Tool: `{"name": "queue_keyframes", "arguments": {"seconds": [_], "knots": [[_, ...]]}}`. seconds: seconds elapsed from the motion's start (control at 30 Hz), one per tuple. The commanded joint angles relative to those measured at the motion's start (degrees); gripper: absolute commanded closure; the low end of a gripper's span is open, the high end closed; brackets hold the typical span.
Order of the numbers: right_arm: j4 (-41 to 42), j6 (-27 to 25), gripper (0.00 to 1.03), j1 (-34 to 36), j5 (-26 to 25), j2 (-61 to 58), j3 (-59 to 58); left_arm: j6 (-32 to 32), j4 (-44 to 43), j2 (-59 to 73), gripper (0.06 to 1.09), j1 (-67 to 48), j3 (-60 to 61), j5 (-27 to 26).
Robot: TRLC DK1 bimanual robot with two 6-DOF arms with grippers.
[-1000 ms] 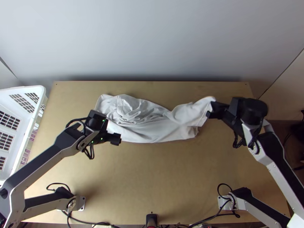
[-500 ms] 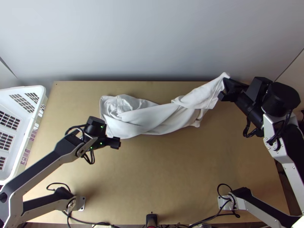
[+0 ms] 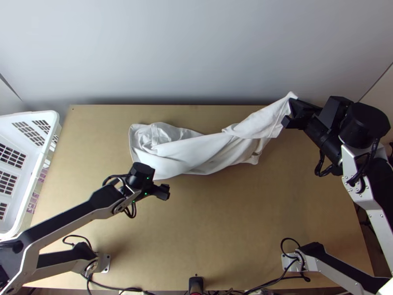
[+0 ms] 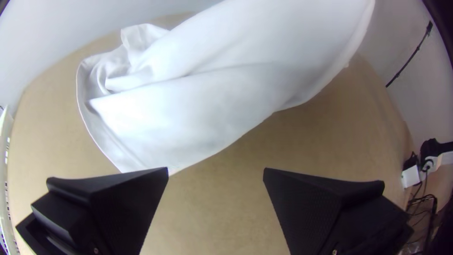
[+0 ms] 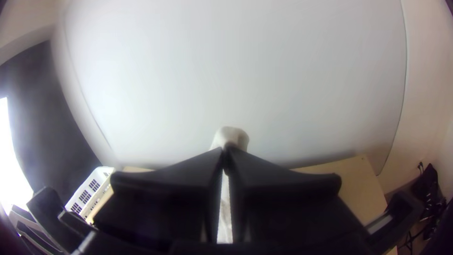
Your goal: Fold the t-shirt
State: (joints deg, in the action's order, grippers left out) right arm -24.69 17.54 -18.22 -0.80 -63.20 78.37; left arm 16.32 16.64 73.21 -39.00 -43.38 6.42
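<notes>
Shifted slightly toward the near edge of the desk [image 3: 221, 231] since the earlier frame, the left hand [image 3: 163, 191] is held with fingers apart. One end of the bunched t-shirt [image 3: 196, 152] is raised, clamped in the right hand [image 3: 291, 114]; the rest is laid across the far half.

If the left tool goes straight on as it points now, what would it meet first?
The left tool seems to point down, so probably the bare table, close beside the t-shirt; the depth is unclear.
</notes>
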Motion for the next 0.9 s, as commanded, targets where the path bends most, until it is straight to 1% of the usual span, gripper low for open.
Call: {"name": "queue_keyframes", "arguments": {"seconds": [0.0,0.07,0.2,0.33,0.5,0.63,0.73,0.87], "knots": [[-0.89,0.74,1.00,-0.15,0.01,-0.17,0.21,-8.14,-13.57,3.96,0.10,-0.81,5.23,8.70],[-0.89,0.74,1.00,-0.15,0.01,-0.43,0.03,-10.43,-16.12,4.84,0.10,-1.51,5.58,8.70],[-1.15,0.74,1.00,-0.06,0.01,-0.70,-0.06,-12.71,-19.02,7.56,0.10,-2.48,3.91,8.61],[-1.77,0.74,1.00,0.29,-0.08,-0.70,-0.06,-14.38,-18.93,8.70,0.10,-4.33,1.28,8.61],[-2.30,0.74,1.00,0.90,-0.08,-0.70,-0.15,-15.00,-17.87,10.02,0.11,-7.93,-0.57,8.44],[-2.56,0.74,1.00,1.25,-0.08,-0.61,-0.32,-15.09,-16.29,9.50,0.11,-11.80,-1.01,7.30],[-2.56,0.74,1.00,1.43,-0.08,-0.52,-0.32,-16.23,-18.84,12.48,0.11,-12.32,-0.92,7.38],[-3.00,0.74,1.00,1.52,-0.08,-0.26,-0.06,-20.01,-24.47,16.26,0.11,-11.18,-1.80,8.17]]}}
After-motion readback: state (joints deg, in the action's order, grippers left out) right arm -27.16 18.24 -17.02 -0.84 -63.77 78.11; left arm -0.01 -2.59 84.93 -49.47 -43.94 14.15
